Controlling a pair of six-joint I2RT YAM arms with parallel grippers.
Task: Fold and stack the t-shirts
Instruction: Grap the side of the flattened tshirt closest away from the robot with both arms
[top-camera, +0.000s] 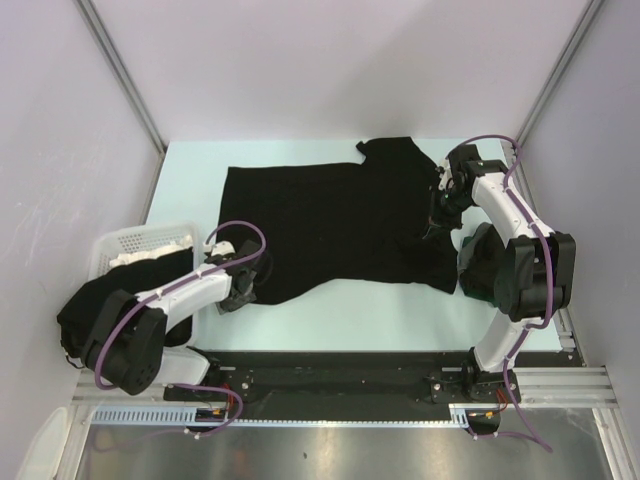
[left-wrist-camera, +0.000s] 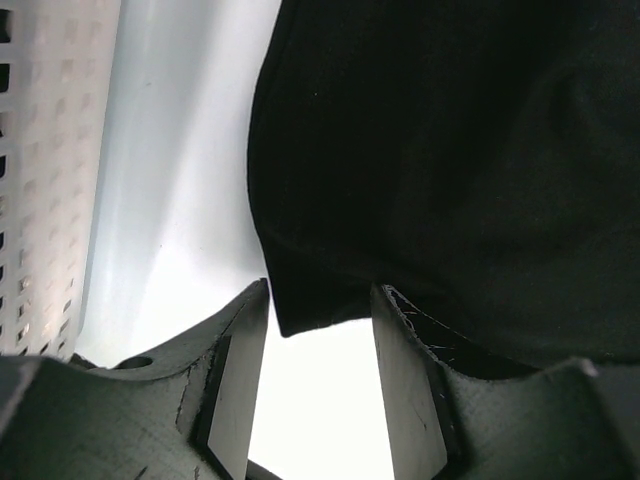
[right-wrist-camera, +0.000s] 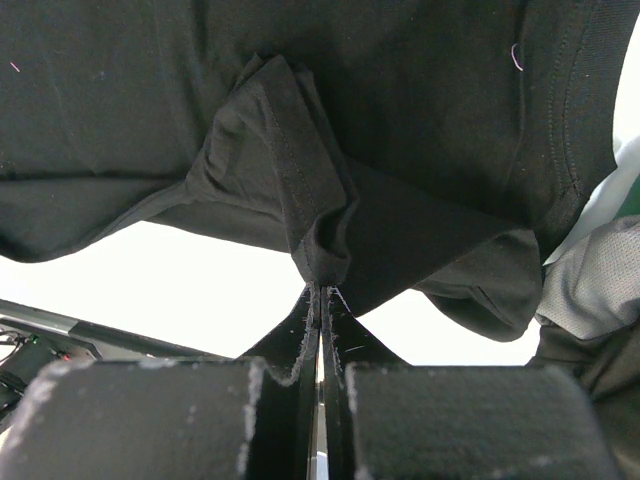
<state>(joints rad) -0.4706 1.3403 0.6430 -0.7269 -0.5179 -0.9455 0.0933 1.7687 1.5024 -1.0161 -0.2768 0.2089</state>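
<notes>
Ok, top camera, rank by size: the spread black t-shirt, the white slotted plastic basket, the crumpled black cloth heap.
1. Spread black t-shirt.
2. White slotted plastic basket and crumpled black cloth heap: similar, both partly hidden, unranked.

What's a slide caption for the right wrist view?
Right fingers shut on a bunched fold of the black t-shirt, pale table behind.

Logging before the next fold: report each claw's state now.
Left claw: open, corner of the black short-sleeved cloth t-shirt between its jaws, ungripped.
Right claw: closed, pinching a fold of that t-shirt.
</notes>
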